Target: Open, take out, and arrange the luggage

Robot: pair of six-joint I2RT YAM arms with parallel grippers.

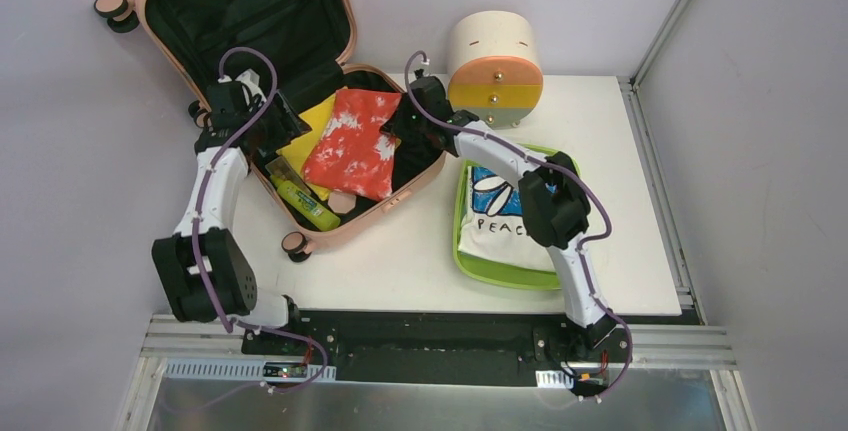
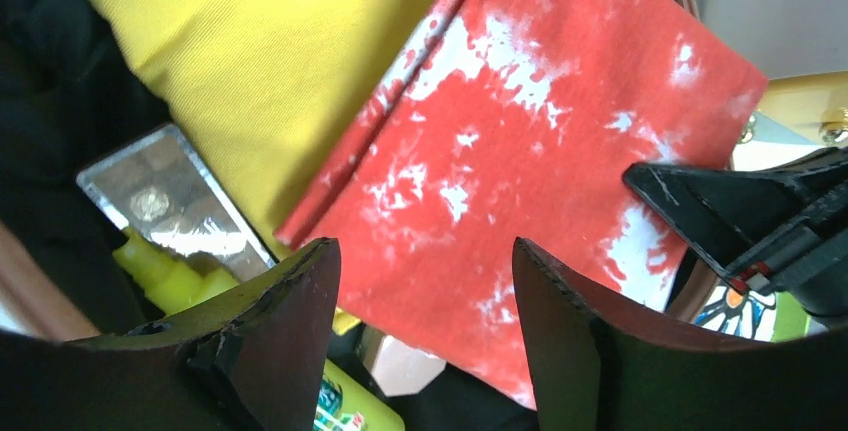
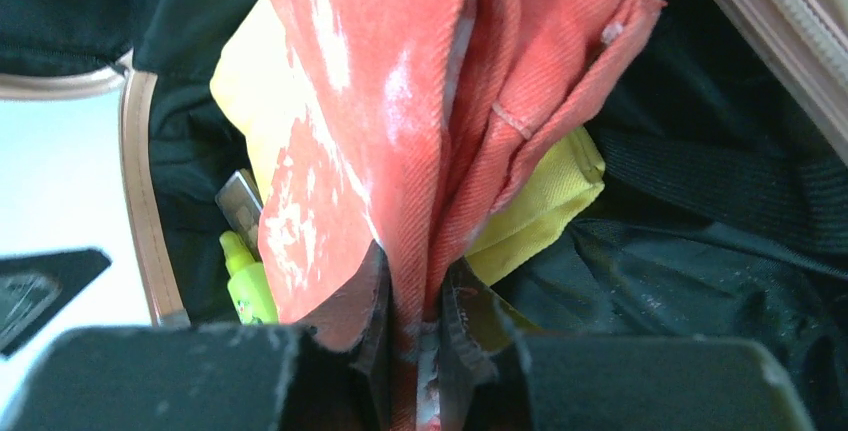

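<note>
We work on a white table (image 1: pixel 400 261) walled in by pale panels; at its far left the luggage (image 1: pixel 380 213) lies open, its lid leaning back against the wall so the black-lined shell faces up for unpacking. Over the shell's left side our left gripper (image 2: pixel 422 251) hovers with jaws apart and nothing between them, likely ready for the red-and-white tie-dye cloth below. That cloth lies partly over a yellow one; our right gripper (image 3: pixel 420 301) pinches its right edge, the fabric bunched between the fingers, which we judge a hold for lifting it out. Further right sits the lime-green tray (image 1: pixel 462 241), already holding a white T-shirt (image 1: pixel 500 216), seemingly the place for unpacked things.
</note>
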